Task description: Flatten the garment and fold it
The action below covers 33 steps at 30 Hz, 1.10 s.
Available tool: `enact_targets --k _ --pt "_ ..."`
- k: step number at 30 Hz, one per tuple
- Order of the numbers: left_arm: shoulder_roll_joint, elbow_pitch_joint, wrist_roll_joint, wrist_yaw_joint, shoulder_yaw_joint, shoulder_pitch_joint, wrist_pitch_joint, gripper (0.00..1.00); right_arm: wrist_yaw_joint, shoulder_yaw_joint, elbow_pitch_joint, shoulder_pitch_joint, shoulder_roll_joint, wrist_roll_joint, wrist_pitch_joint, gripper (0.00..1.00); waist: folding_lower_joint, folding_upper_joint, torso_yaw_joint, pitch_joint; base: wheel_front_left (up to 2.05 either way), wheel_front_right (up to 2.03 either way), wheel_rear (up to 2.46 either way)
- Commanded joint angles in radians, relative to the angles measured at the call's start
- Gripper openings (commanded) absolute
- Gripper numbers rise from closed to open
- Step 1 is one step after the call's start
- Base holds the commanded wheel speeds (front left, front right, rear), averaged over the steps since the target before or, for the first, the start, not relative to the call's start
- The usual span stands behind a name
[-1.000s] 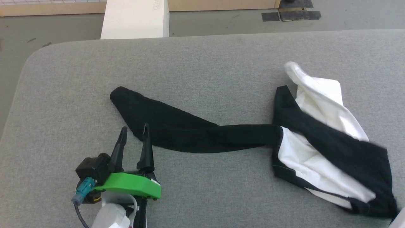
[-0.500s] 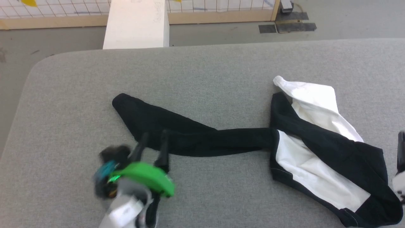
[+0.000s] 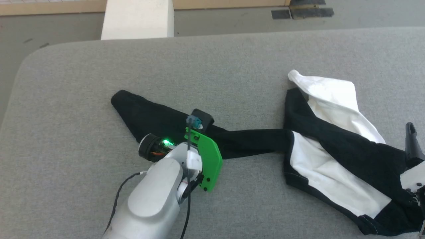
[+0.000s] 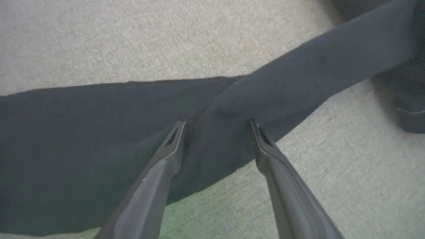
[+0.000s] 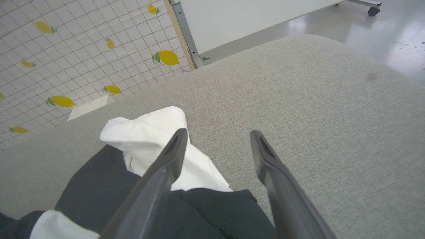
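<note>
Left jaws apart, perhaps touching garment (image 4: 83, 132)

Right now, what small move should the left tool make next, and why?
Probably ease down and close on the black sleeve. The left tool stands open with both fingertips over the sleeve, right where it narrows and twists. The garment lies crumpled on the grey table, so a grip here would likely let it pull the sleeve out flat.
</note>
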<state>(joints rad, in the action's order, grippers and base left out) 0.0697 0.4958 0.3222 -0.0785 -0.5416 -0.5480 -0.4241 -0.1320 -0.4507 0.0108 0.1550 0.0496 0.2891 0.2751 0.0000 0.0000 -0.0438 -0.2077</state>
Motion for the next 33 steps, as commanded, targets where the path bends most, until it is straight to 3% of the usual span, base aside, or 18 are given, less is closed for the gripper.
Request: enact_targets --k 1,3,4,5,6,7,11,15,16,17,25,28,29,30,31,33 --pt "0.006 0.024 -0.013 -0.004 -0.011 -0.024 -0.025 1.00 0.001 0.001 0.005 0.017 0.001 0.008 -0.011 1.00 0.0000 0.0000 -0.017 -0.021 0.00 0.00 0.00" --pt "0.008 0.059 -0.020 -0.010 -0.033 -0.040 -0.077 1.00 0.001 0.001 0.009 0.019 0.001 0.009 -0.016 1.00 0.0000 0.0000 -0.023 -0.032 0.00 0.00 0.00" --pt "0.009 0.077 -0.019 -0.016 -0.045 -0.048 -0.099 0.85 0.001 0.001 0.012 0.021 0.001 0.010 -0.021 1.00 0.0000 0.0000 -0.029 -0.038 0.00 0.00 0.00" --pt "0.010 0.083 -0.017 -0.019 -0.049 -0.052 -0.103 0.42 0.001 0.000 0.015 0.022 0.001 0.009 -0.024 1.00 0.0000 0.0000 -0.032 -0.041 0.00 0.00 0.00" --pt "0.010 0.092 -0.010 -0.022 -0.051 -0.051 -0.107 0.13 0.001 -0.001 0.020 0.023 0.001 0.010 -0.028 1.00 0.0000 0.0000 -0.034 -0.043 0.00 0.00 0.00" --pt "0.010 0.095 0.000 -0.025 -0.049 -0.049 -0.106 0.00 0.001 -0.005 0.023 0.023 0.001 0.009 -0.031 1.00 0.0000 0.0000 -0.035 -0.043 0.00 0.00 0.00" --pt "0.004 0.069 0.077 -0.007 0.028 -0.043 -0.027 0.00 0.001 -0.016 0.033 0.021 0.001 0.005 -0.041 1.00 0.0000 0.0000 -0.029 -0.043 0.00 0.00 0.00" --pt "0.041 0.003 0.158 0.071 0.190 -0.058 0.089 0.00 0.001 -0.022 0.039 0.018 0.001 -0.005 -0.042 1.00 0.0000 0.0000 0.010 -0.024 0.00 0.00 0.00" --pt "0.082 -0.035 0.191 0.118 0.279 -0.058 0.133 0.00 0.001 -0.011 0.044 0.018 0.001 -0.005 -0.040 1.00 0.0000 0.0000 0.034 -0.010 0.00 0.00 0.00" --pt "0.099 -0.050 0.203 0.137 0.312 -0.052 0.148 0.00 0.001 -0.005 0.045 0.018 0.001 -0.006 -0.039 1.00 0.0000 0.0000 0.041 -0.006 0.00 0.00 0.00" --pt "0.171 -0.145 0.298 0.273 0.529 0.087 0.203 0.00 0.001 0.038 0.049 0.020 0.001 -0.012 -0.037 1.00 0.0000 0.0000 0.079 0.015 0.00 0.00 0.00" --pt "0.180 -0.165 0.314 0.289 0.551 0.171 0.189 0.00 0.001 0.061 0.054 0.019 0.001 -0.014 -0.033 1.00 0.0000 0.0000 0.086 0.023 0.00 0.00 0.00" --pt "0.178 -0.173 0.317 0.287 0.550 0.191 0.187 0.15 0.001 0.065 0.055 0.017 0.001 -0.013 -0.034 1.00 0.0000 0.0000 0.090 0.027 0.00 0.00 0.00" --pt "0.170 -0.188 0.326 0.282 0.550 0.211 0.188 0.84 0.001 0.067 0.055 0.015 0.001 -0.011 -0.035 1.00 0.0000 0.0000 0.094 0.030 0.00 0.00 0.00" --pt "0.166 -0.203 0.328 0.279 0.550 0.223 0.195 1.00 0.001 0.070 0.054 0.014 0.001 -0.011 -0.035 1.00 0.0000 0.0000 0.097 0.031 0.00 0.00 0.00" --pt "0.166 -0.245 0.322 0.263 0.548 0.246 0.229 1.00 0.001 0.088 0.049 0.015 0.001 -0.014 -0.035 1.00 0.0000 0.0000 0.101 0.035 0.00 0.00 0.00"
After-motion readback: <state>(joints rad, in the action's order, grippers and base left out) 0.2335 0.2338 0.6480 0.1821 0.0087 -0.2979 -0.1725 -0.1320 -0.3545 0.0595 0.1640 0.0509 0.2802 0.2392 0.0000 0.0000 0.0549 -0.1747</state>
